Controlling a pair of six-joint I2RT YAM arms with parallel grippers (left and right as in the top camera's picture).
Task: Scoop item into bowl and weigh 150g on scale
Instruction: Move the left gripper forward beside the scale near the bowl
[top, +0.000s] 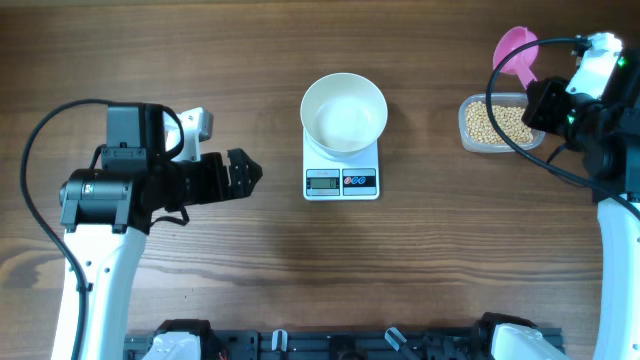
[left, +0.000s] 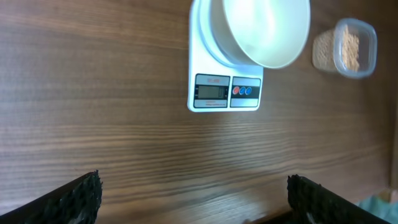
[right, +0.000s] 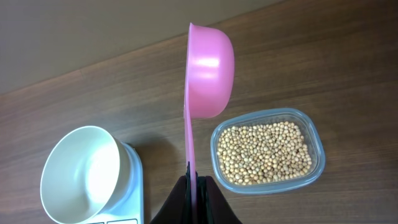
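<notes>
Bowl (top: 344, 112) on the scale (top: 341, 182), pink scoop (top: 519, 52) up by the soybeans (top: 495, 123)

Overhead: the white bowl sits on the little digital scale mid-desk (top: 300, 270), and the soybeans are in a clear container (top: 468, 112) over on the right. Left wrist: the left pincer (left: 193, 202) is spread wide with nothing in it, hanging over bare desk and facing the scale. Right wrist: the right pincer (right: 198, 186) is clamped tight on the scoop's handle, with the scoop turned on edge near the container.

The digits on the scale (top: 341, 181) are too small to read.
</notes>
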